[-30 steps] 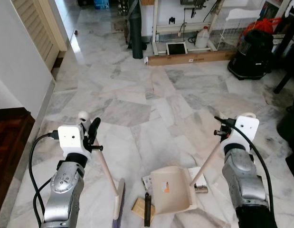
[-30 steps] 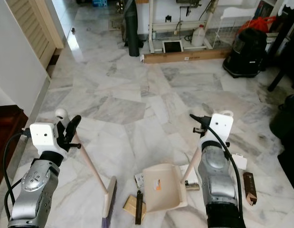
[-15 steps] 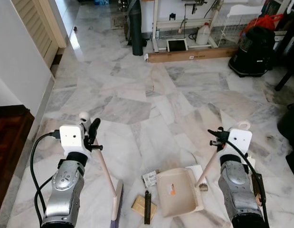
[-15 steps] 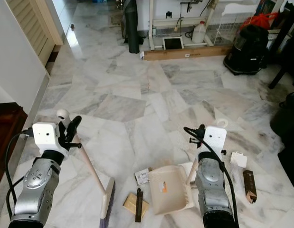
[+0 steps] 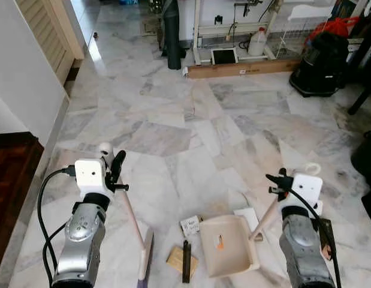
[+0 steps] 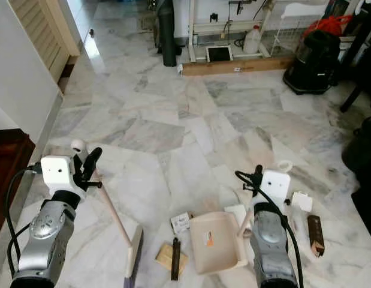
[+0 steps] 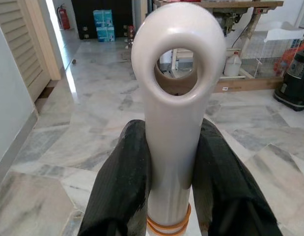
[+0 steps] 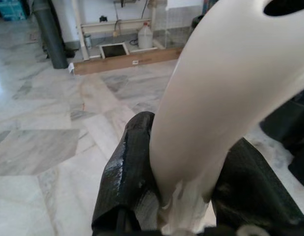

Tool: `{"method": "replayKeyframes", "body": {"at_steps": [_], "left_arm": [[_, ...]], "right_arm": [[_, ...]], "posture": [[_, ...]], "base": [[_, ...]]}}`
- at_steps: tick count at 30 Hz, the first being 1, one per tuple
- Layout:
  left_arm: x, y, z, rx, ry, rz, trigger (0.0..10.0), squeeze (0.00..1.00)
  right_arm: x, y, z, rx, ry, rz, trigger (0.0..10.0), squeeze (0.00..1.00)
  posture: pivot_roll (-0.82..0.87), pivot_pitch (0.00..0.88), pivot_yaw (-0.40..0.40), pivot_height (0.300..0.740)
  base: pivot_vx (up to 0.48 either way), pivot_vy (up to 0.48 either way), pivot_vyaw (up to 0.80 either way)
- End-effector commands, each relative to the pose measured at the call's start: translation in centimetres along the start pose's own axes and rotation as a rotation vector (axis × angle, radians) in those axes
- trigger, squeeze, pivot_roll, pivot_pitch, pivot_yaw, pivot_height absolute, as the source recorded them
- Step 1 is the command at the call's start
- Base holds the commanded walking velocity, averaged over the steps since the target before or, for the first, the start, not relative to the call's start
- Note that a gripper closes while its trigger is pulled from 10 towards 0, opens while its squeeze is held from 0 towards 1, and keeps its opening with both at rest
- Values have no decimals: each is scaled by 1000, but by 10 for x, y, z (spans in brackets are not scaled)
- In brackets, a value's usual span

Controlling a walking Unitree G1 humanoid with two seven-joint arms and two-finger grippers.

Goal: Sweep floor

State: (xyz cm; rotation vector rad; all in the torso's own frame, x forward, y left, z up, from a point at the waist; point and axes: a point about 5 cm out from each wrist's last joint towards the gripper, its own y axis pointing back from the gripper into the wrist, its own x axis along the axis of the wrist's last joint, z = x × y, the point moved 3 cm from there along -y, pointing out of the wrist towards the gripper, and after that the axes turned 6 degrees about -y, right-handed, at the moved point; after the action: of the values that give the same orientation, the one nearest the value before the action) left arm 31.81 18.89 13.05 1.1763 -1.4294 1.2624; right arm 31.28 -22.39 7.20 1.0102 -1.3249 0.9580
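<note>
My broom [image 5: 136, 228] is cream with a ring-shaped handle tip; its head rests on the marble floor [image 5: 173, 126] just left of the litter. My left claw [image 7: 166, 162] is clamped around the handle below the ring. My right claw [image 8: 186, 182] grips the cream dustpan handle [image 5: 266, 213]; the dustpan [image 5: 226, 245] sits on the floor between my arms. A dark strip [image 5: 185, 269], a tan piece [image 5: 175, 260] and a small card [image 5: 189, 225] lie just left of it.

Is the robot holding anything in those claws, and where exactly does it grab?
Yes. The left gripper clamps the broom near its handle's looped top end. The right gripper clamps the dustpan by its long handle's upper end.
</note>
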Motion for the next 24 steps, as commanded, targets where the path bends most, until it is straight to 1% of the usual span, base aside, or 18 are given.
{"method": "replayKeyframes", "body": {"at_steps": [1,4,12,17,20,22,24], "left_arm": [[8,-2,-3,-2,-26,43,10000,0],[8,-3,-1,-9,-21,47,10000,0],[7,-4,2,-14,-13,47,10000,0],[5,-4,3,-13,-11,41,10000,0],[5,-5,3,-13,-10,40,10000,0],[3,-5,4,-10,-12,35,10000,0],[3,-5,4,-9,-11,35,10000,0]], "right_arm": [[23,-2,8,-29,-26,102,10000,0],[42,-4,9,-34,-69,168,10000,0],[55,-5,6,-20,-84,179,10000,0],[56,-1,2,32,-85,163,10000,0],[53,0,0,52,-92,131,10000,0],[45,0,0,63,-64,78,10000,0],[42,0,2,52,-57,57,10000,0]], "posture": [[-21,118,33,740],[-28,109,34,740],[-36,117,27,740],[-45,122,22,740],[-48,122,21,740],[-52,122,18,740],[-52,122,18,740]], "base": [[0,0,0],[0,0,0],[0,0,0],[0,0,0],[0,0,0],[0,0,0],[0,0,0]]}}
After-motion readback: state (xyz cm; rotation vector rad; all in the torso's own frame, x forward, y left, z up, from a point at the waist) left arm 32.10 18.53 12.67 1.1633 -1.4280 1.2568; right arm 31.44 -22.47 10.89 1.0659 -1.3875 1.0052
